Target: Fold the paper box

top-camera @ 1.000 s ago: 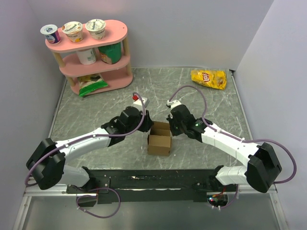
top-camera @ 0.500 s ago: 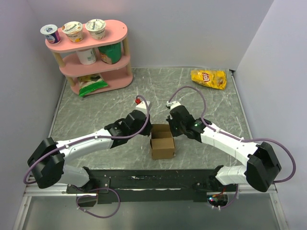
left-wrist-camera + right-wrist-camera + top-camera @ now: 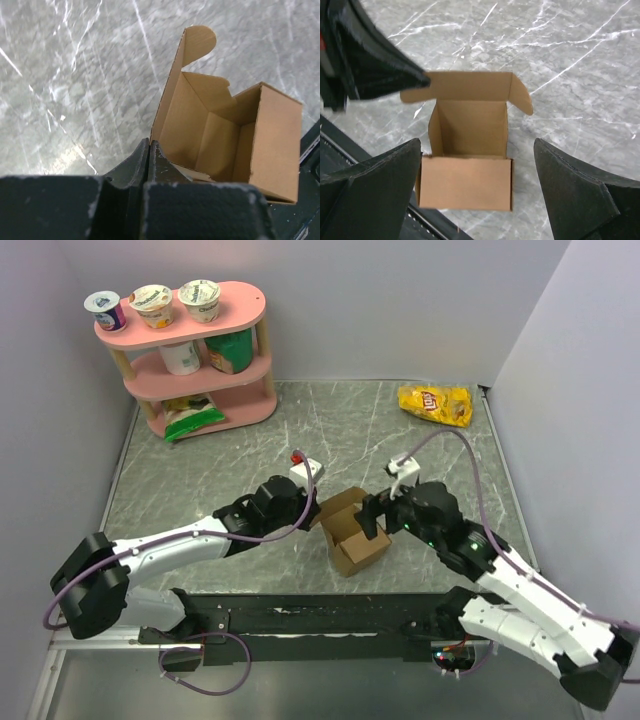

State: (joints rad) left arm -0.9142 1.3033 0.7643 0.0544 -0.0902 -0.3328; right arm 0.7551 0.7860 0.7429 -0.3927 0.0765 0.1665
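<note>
The paper box [image 3: 358, 538] is brown cardboard standing open on the grey table, its lid flap raised and turned at an angle. My left gripper [image 3: 318, 512] is shut on the left end of that flap. In the left wrist view the closed fingertips [image 3: 149, 143] pinch the flap's edge, with the box's hollow inside [image 3: 220, 135] just beyond. My right gripper [image 3: 375, 520] is open and hovers over the box without touching it. In the right wrist view its fingers stand wide on either side [image 3: 477, 142] of the box's front wall [image 3: 465, 182].
A pink three-tier shelf [image 3: 190, 350] with yogurt cups and packets stands at the back left. A yellow chip bag [image 3: 435, 403] lies at the back right. The black base rail [image 3: 320, 615] runs along the near edge in front of the box.
My right gripper has let go, opened wide and drawn back to the right. My left gripper has shut on the flap. The box has shifted right and turned.
</note>
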